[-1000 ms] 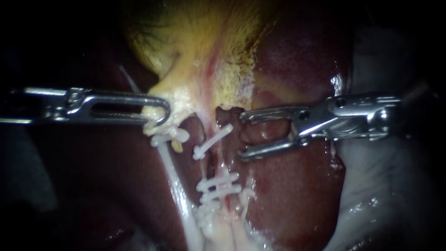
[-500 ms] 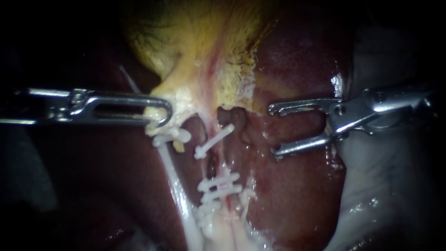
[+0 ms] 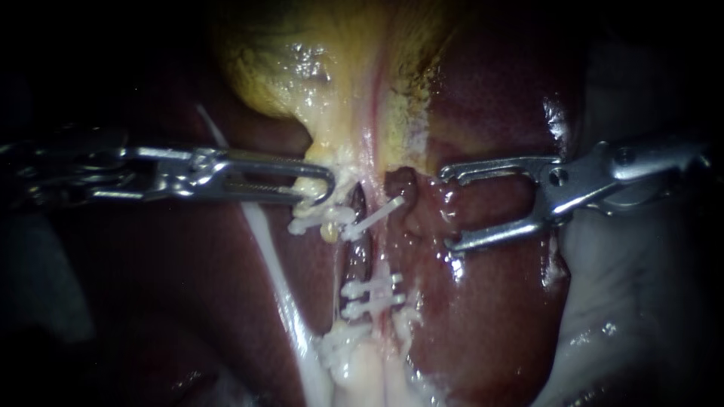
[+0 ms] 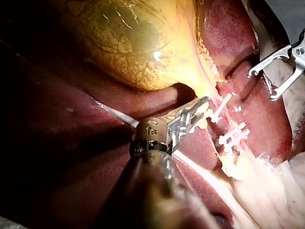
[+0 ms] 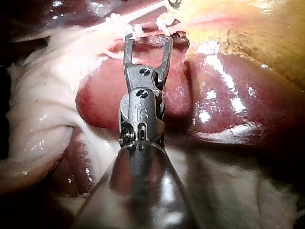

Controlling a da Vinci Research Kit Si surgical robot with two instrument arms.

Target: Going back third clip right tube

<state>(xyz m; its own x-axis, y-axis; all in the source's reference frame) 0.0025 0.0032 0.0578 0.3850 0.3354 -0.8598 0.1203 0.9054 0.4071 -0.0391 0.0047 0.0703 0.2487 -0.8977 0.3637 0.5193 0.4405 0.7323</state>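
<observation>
Left instrument (image 3: 323, 188) has shifted toward the right instrument (image 3: 449, 209) since half a second ago, drawing the gallbladder (image 3: 317, 68) neck and the third clip (image 3: 375, 216) with it. The right instrument has held its place.

Nearest the endoscope, two lower clips (image 3: 371, 295) cross the right tube (image 3: 378, 265), closer to the camera than either pincer. Next, the third clip lies tilted on that tube between the two pincers, just beside the left one and apart from the right one.

Right pincer: released and empty, over the liver (image 3: 483, 316). Left pincer: clenched on the gallbladder neck.

Farthest, the left wrist view shows the gallbladder's broad yellow body. The right wrist view shows white tissue (image 5: 43, 109) beside the right shaft.
</observation>
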